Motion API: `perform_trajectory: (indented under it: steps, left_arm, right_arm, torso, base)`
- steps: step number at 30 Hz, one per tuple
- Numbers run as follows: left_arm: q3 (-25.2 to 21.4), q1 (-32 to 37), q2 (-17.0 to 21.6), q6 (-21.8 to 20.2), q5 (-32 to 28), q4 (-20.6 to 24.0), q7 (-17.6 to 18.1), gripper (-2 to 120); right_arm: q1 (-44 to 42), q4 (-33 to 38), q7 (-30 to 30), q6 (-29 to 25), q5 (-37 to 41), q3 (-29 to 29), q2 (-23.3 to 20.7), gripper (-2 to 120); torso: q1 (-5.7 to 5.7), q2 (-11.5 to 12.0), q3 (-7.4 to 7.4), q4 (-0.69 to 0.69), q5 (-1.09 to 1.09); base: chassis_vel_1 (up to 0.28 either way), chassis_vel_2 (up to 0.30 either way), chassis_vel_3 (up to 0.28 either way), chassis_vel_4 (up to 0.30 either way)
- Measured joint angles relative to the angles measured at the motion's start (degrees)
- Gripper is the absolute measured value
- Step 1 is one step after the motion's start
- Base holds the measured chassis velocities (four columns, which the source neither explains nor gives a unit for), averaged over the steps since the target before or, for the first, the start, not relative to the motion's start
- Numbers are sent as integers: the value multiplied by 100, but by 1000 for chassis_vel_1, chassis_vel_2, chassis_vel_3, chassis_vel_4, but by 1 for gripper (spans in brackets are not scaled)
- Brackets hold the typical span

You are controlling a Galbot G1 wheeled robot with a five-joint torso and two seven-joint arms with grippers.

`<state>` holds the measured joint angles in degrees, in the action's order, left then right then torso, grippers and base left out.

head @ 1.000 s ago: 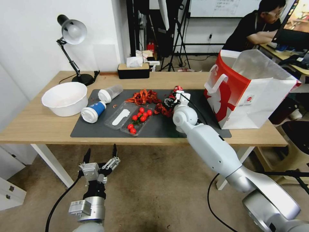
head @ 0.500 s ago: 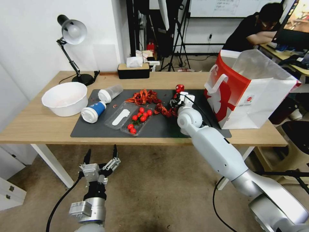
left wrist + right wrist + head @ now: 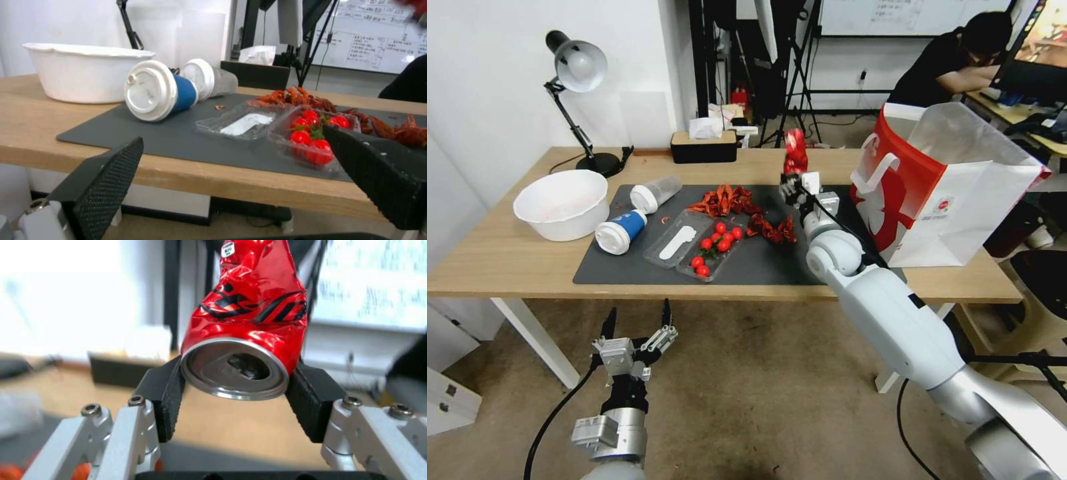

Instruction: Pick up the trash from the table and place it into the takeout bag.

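The right tool is clamping the crushed red can by its lower end, both pads pressing against the can's rim, and is holding it in the air above the dark grey mat, beside the takeout bag. The bag is standing open at the right end of the tabletop. The left tool is held in front of the tabletop's near edge with its fingers spread apart, gripping nothing. The blue-and-white lidded cup and the clear cup are lying on their sides on the mat, near the white bowl.
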<state>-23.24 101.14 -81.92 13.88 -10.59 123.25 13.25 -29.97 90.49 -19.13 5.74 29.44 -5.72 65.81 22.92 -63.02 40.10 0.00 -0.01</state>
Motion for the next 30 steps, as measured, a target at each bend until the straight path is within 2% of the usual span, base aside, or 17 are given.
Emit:
perform_trajectory:
  steps: [3, 8, 11, 12, 13, 15, 18, 23, 29, 30]
  left_arm:
    - [-13, -7, 23, -3, -22, -4, 7, 100]
    - [-41, -2, 57, -14, -39, 10, 10, 100]
    - [-58, 0, 87, -18, -48, 20, 14, 100]
    - [-58, 0, 87, -18, -48, 20, 14, 100]
    - [-47, 0, 92, -20, -48, 24, 15, 100]
    - [-7, -7, 94, -28, -45, 25, 15, 100]
    - [34, -19, 97, -34, -33, 24, 15, 100]
    - [68, -16, 92, -59, -16, 56, 15, 100]
    - [66, 3, 90, -63, -11, 79, 15, 100]
    - [64, 7, 89, -63, -10, 83, 15, 100]
  right_arm:
    - [-179, 741, -122, -15, 8, 292, -289, 50]
    - [-447, 1410, -412, 207, 119, 824, -713, 50]
    - [-796, 1990, -805, 601, 434, 1530, -1199, 50]
    - [-796, 1990, -805, 601, 434, 1530, -1199, 50]
    - [-948, 2276, -1029, 809, 675, 1841, -1456, 50]
    - [-1115, 2576, -1298, 1021, 1056, 2124, -1768, 50]
    - [-1285, 2770, -1508, 1118, 1294, 2292, -2000, 50]
    - [-1537, 2910, -1794, 1258, 1603, 2504, -2112, 50]
    - [-1616, 2902, -1868, 1294, 1710, 2552, -2092, 50]
    - [-1627, 2898, -1871, 1294, 1720, 2559, -2088, 55]
  torso:
    - [0, 0, 0, 0, 1]
    - [-1, 0, 0, 1, 2]
    - [-1, 0, 0, -3, 2]
    - [-1, 0, 0, -3, 2]
    - [-1, -1, 0, -4, 2]
    - [-2, -2, -1, -2, 2]
    - [-1, -1, -1, -1, 1]
    - [-1, -1, 0, 0, 2]
    - [-1, -1, 0, 1, 2]
    - [-1, -1, 0, 1, 2]
  base:
    - [0, 0, 0, 0]
    - [0, 0, 0, 0]
    - [0, 0, 0, 0]
    - [0, 0, 0, 0]
    - [0, 0, 0, 0]
    - [0, 0, 0, 0]
    - [0, 0, 0, 0]
    - [0, 0, 0, 0]
    - [0, 0, 0, 0]
    - [0, 0, 0, 0]
